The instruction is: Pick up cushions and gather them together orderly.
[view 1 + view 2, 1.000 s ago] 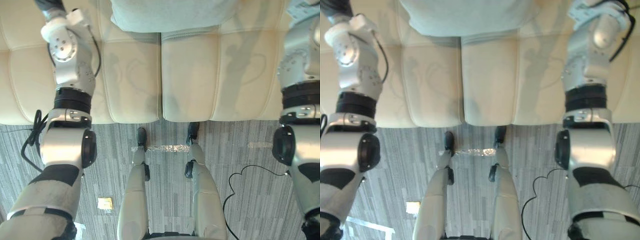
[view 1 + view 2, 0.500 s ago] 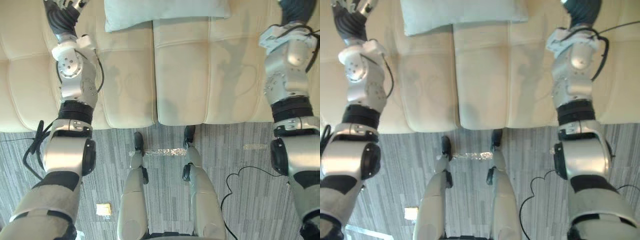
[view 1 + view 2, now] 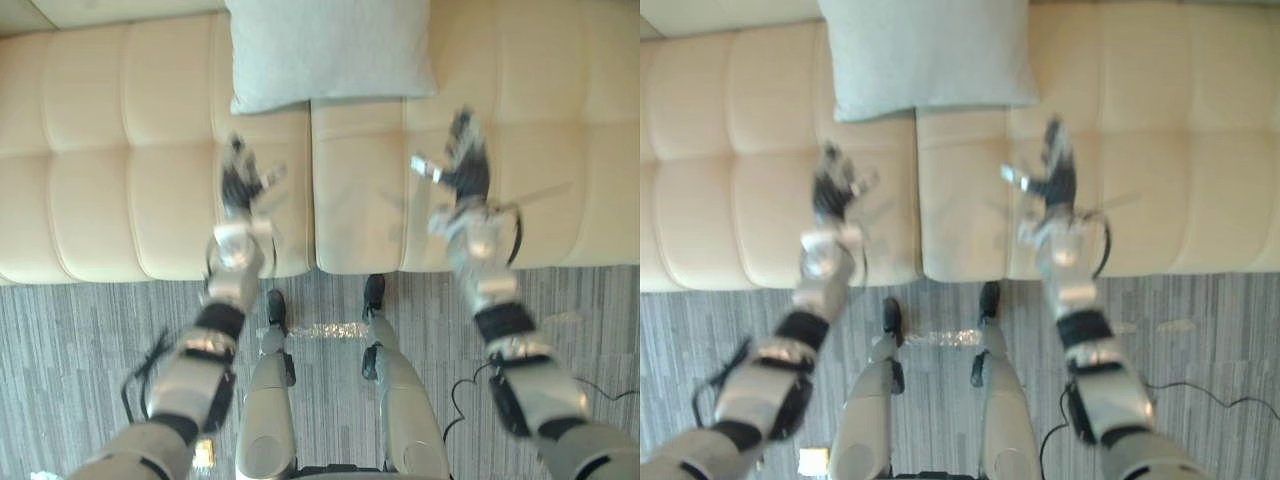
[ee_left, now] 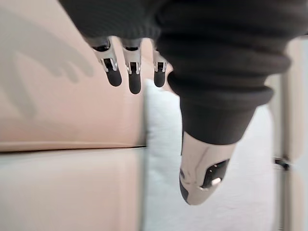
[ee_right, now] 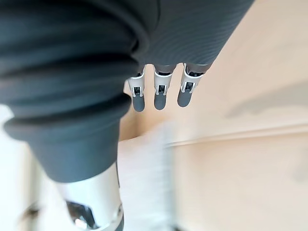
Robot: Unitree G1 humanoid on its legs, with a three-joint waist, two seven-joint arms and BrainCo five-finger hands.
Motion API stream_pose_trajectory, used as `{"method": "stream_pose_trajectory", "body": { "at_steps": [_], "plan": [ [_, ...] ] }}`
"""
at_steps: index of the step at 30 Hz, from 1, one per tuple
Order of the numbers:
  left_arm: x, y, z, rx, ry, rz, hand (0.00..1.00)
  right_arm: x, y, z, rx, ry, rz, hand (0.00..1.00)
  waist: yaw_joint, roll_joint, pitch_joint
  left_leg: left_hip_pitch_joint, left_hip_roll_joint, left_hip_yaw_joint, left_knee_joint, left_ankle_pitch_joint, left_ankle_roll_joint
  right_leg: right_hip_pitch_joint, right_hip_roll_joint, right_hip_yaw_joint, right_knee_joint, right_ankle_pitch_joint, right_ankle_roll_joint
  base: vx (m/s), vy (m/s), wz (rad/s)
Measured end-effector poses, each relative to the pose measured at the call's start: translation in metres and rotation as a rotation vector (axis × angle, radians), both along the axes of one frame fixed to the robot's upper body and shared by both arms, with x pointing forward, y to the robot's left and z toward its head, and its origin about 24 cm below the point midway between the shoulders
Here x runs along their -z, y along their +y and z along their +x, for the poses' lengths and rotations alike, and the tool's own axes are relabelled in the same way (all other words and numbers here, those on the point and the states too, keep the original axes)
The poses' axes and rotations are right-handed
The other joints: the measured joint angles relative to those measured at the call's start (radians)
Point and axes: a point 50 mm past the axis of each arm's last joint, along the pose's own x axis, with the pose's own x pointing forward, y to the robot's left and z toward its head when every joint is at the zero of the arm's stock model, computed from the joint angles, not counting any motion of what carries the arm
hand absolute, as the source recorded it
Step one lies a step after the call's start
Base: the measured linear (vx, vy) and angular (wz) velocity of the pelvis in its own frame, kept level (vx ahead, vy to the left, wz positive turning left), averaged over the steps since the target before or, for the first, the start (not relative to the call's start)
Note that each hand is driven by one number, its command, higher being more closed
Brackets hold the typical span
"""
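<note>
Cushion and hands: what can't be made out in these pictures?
The cushion: far edge cut off by the top of both eye views.
The right hand: thumb tip cut off by its wrist view's edge.
The left hand: its dark cover hides part of the cushion in its wrist view.

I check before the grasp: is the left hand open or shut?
Open: the left hand shows straight fingers above the sofa, holding nothing.

Pale cushion [image 3: 330,50] made of matt cloth, cream sofa [image 3: 120,190] upholstered in smooth, faintly glossy leather-like material, floor [image 3: 80,350] covered with streaked matt carpet
</note>
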Motion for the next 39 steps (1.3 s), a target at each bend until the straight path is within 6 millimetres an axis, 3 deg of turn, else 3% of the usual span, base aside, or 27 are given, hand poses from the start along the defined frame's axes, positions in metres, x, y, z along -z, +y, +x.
{"method": "stream_pose_trajectory", "body": {
  "at_steps": [2,3,4,7,10,14,20,23,25,26,27,29,30,31,32,34,37,39],
  "plan": [
    [0.045,0.0,-0.031,0.008,0.157,-0.004,0.0,0.048,-0.002,-0.031,0.03,0.151,0.031,0.0,0.004,-0.014,-0.047,0.034,0.004,0.01,0.002,-0.023,0.004,0.021,0.0,0.004,0.023,-0.031,0.004,0.06,-0.009,-0.09],
    [0.057,0.002,-0.041,0.009,0.205,-0.006,0.0,0.061,-0.002,-0.041,0.041,0.196,0.035,0.0,0.004,-0.017,-0.061,0.05,0.004,0.012,0.002,-0.025,0.003,0.033,0.0,0.004,0.027,-0.038,0.006,0.09,-0.008,-0.07],
    [0.081,0.007,-0.061,0.002,0.303,-0.008,0.0,0.087,-0.004,-0.062,0.063,0.292,0.054,0.0,0.002,-0.021,-0.099,0.08,0.005,0.014,0.0,-0.031,-0.001,0.057,0.0,0.004,0.034,-0.052,0.007,0.08,-0.003,-0.05],
    [0.126,0.019,-0.112,-0.019,0.517,0.011,0.0,0.146,-0.011,-0.116,0.097,0.562,0.043,0.0,-0.001,-0.021,-0.201,0.162,-0.001,0.018,-0.019,-0.052,-0.002,0.125,-0.004,0.006,0.044,-0.089,0.023,0.13,0.027,-0.01],
    [0.153,0.03,-0.152,-0.025,0.684,0.058,0.0,0.185,-0.016,-0.161,0.106,0.796,0.034,0.0,-0.015,-0.022,-0.257,0.234,-0.02,0.02,-0.047,-0.065,0.008,0.193,-0.017,0.011,0.026,-0.1,0.034,0.09,0.072,0.01],
    [0.167,0.037,-0.175,0.013,0.8,0.125,0.0,0.206,-0.016,-0.193,0.093,0.947,0.026,0.0,-0.023,-0.022,-0.272,0.281,-0.043,0.025,-0.05,-0.089,0.014,0.251,-0.034,0.022,-0.017,-0.085,0.057,0.05,0.08,-0.05],
    [0.174,0.039,-0.189,0.05,0.861,0.16,0.0,0.21,-0.021,-0.2,0.1,0.998,0.024,0.0,-0.027,-0.023,-0.281,0.365,-0.062,0.075,-0.032,-0.124,0.029,0.301,-0.044,0.081,-0.006,-0.083,0.066,0.08,0.074,-0.28],
    [0.172,0.041,-0.184,0.057,0.849,0.174,0.0,0.211,-0.018,-0.195,0.076,1.014,0.015,0.0,-0.027,-0.024,-0.278,0.361,-0.057,0.095,0.041,-0.16,0.039,0.256,-0.047,0.081,0.11,-0.098,0.066,0.01,0.037,-0.26],
    [0.17,0.043,-0.179,0.06,0.843,0.184,0.0,0.212,-0.014,-0.194,0.054,1.017,0.005,0.0,-0.026,-0.035,-0.275,0.358,-0.061,0.101,0.077,-0.173,0.061,0.247,-0.05,0.074,0.147,-0.08,0.091,-0.08,0.025,-0.3],
    [0.17,0.044,-0.178,0.055,0.842,0.183,0.0,0.211,-0.012,-0.19,0.038,1.015,-0.004,0.0,-0.013,-0.022,-0.286,0.345,-0.034,0.12,0.074,-0.18,0.072,0.247,-0.047,0.063,0.152,-0.095,0.109,-0.13,-0.006,-0.09],
    [0.167,0.046,-0.172,0.049,0.823,0.187,0.0,0.21,-0.007,-0.184,0.024,1.004,0.006,0.0,-0.019,-0.035,-0.279,0.327,-0.044,0.111,0.092,-0.178,0.071,0.18,-0.081,0.032,0.457,-0.25,0.072,-0.12,-0.025,0.06],
    [0.167,0.053,-0.175,0.03,0.828,0.194,0.0,0.213,-0.001,-0.189,0.017,1.025,0.023,0.0,-0.016,-0.066,-0.284,0.327,-0.055,0.091,0.114,-0.167,0.072,0.194,-0.109,0.009,0.77,-0.336,0.099,-0.03,-0.095,0.42],
    [0.167,0.055,-0.176,0.022,0.828,0.193,0.0,0.214,0.0,-0.19,0.016,1.026,0.026,0.0,-0.012,-0.075,-0.288,0.32,-0.058,0.087,0.125,-0.167,0.072,0.217,-0.116,0.004,0.787,-0.331,0.098,-0.02,-0.163,0.16],
    [0.168,0.056,-0.179,0.008,0.84,0.185,0.0,0.213,0.001,-0.187,0.013,1.019,0.026,0.0,0.002,-0.095,-0.297,0.28,-0.059,0.094,0.171,-0.165,0.068,0.241,-0.11,0.003,0.717,-0.365,0.107,-0.12,-0.17,-0.29],
    [0.168,0.052,-0.178,0.008,0.842,0.169,0.0,0.207,-0.002,-0.173,0.012,0.981,0.012,0.0,0.019,-0.061,-0.281,0.244,-0.029,0.099,0.203,-0.154,0.057,0.264,-0.069,-0.014,0.626,-0.365,0.099,-0.15,-0.148,-0.42],
    [0.167,0.038,-0.17,0.027,0.819,0.145,0.0,0.202,0.0,-0.161,0.01,0.95,0.011,0.0,0.03,-0.032,-0.272,0.2,0.01,0.102,0.189,-0.116,0.05,0.307,-0.022,-0.025,0.464,-0.379,0.071,-0.19,-0.142,-0.27],
    [0.161,0.026,-0.154,0.06,0.779,0.142,0.0,0.199,0.001,-0.154,0.009,0.93,0.012,0.0,0.028,-0.02,-0.244,0.162,0.027,0.095,0.155,-0.085,0.023,0.346,0.016,-0.066,0.299,-0.392,0.011,-0.24,-0.169,0.01],
    [0.162,0.022,-0.155,0.07,0.78,0.136,0.0,0.201,0.0,-0.159,0.023,0.943,0.014,0.0,0.021,-0.018,-0.239,0.169,0.039,0.095,0.136,-0.049,0.02,0.353,0.027,-0.081,0.288,-0.378,-0.012,-0.22,-0.097,0.06]
  ]
}}
